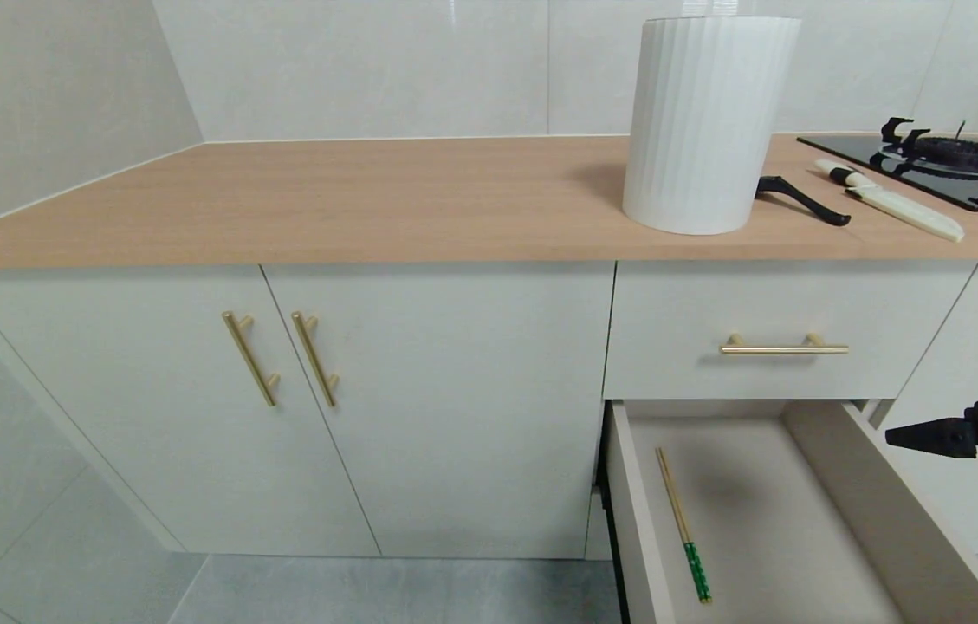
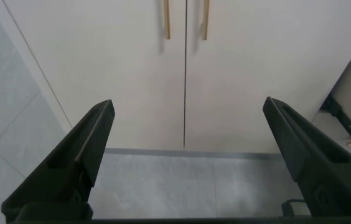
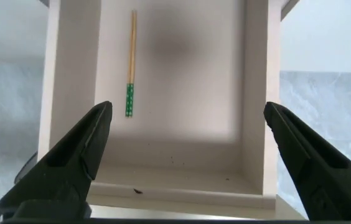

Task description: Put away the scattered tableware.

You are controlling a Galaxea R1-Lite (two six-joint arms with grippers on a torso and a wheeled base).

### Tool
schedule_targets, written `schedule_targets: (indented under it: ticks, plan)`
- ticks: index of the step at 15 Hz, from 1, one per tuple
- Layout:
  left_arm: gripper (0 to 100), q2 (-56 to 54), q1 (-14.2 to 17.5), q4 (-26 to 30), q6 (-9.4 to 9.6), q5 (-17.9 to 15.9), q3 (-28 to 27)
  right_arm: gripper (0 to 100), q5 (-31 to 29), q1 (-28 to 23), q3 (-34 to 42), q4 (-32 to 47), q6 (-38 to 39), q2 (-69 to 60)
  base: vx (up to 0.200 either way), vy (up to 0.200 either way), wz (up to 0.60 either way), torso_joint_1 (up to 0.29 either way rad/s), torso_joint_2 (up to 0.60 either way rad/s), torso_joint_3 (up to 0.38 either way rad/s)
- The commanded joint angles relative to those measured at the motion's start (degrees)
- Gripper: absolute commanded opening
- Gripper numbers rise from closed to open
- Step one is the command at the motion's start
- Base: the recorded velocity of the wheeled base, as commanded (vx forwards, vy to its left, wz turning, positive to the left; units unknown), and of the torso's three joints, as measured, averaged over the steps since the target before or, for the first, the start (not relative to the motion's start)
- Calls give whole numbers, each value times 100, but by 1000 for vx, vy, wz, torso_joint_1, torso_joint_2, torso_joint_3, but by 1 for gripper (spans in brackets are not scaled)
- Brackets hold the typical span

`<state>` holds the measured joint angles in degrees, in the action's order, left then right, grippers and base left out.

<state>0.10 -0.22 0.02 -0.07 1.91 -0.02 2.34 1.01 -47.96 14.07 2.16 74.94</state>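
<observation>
The right gripper (image 3: 187, 112) hangs with its fingers spread wide and nothing between them, above the open lower drawer (image 3: 76, 93). Straight below it is the drawer's bare floor. The chopsticks (image 3: 130, 68) lie flat on that floor, below the gripper and off to its left, close along the drawer's left wall. Their green patterned ends point toward the drawer front. In the head view the right gripper (image 1: 930, 436) sits to the right of the drawer (image 1: 631, 511), with the chopsticks (image 1: 682, 524) well apart from it on the far left of the tray.

The left gripper (image 2: 188, 106) is also spread open and empty. It is low over the grey floor tiles (image 2: 182, 186) and faces the double cabinet doors (image 2: 256, 81) and their brass bar handles (image 2: 166, 18) ahead of it.

Beyond the right gripper and higher up is a closed upper drawer with a brass handle (image 1: 783, 349). Above that, on the wooden countertop (image 1: 324, 199), stands a tall white ribbed canister (image 1: 705, 121). A black-handled utensil (image 1: 800, 198) pokes out from behind it. A white knife (image 1: 887, 199) lies just beside the near edge of the black gas hob (image 1: 956, 160).
</observation>
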Motion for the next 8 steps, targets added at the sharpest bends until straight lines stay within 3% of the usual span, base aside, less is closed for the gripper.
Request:
schedule_targets:
  ticks: [1, 5, 8]
  plan:
    - [100, -1, 4, -2, -1, 2, 2, 100, 3, 4, 15, -1, 4, -23, 0, 0, 0, 149, -212, -276]
    - [100, -1, -4, -2, -1, 2, 2, 100, 3, 4, 15, -1, 4, 21, 0, 0, 0, 109, -520, -273]
    - [100, -1, -4, -2, -1, 2, 2, 100, 3, 4, 102, -36, -5, 91, 0, 0, 0, 255, -465, -282]
